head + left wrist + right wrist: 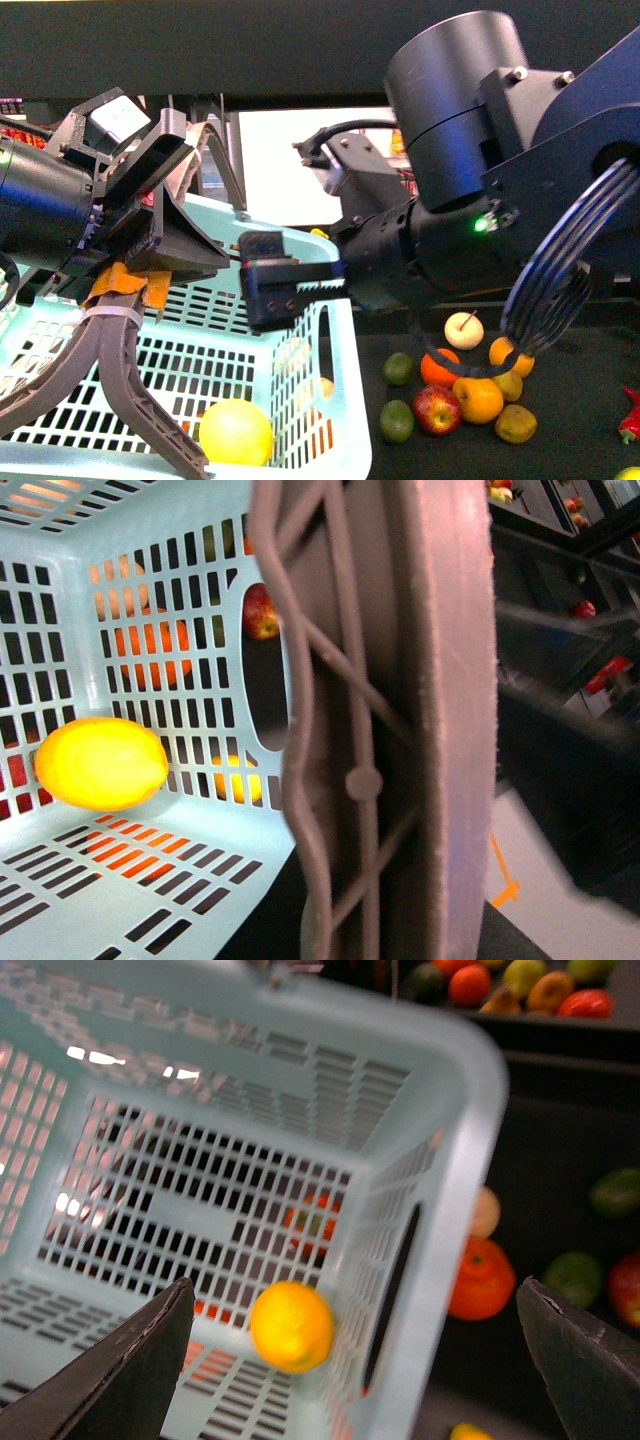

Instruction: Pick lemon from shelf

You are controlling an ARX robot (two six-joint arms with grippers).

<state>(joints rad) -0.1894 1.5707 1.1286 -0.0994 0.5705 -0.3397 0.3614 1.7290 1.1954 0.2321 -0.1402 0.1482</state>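
Dark shelf (575, 455); lemon (291, 1326) in pale basket (470, 1070); right hand (355, 1290) wide, empty; left hand (100, 410) state unclear.

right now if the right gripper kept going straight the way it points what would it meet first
Most likely the lemon in the basket, framed between the fingers of the open right gripper. The basket's side wall runs close to that line too; depth is unclear.

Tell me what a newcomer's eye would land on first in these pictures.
A bright yellow lemon lies in the pale blue slotted basket, at the lower left of the front view. The bulky black right arm fills the upper right, and below it a pile of mixed fruit sits on the dark shelf beside the basket.
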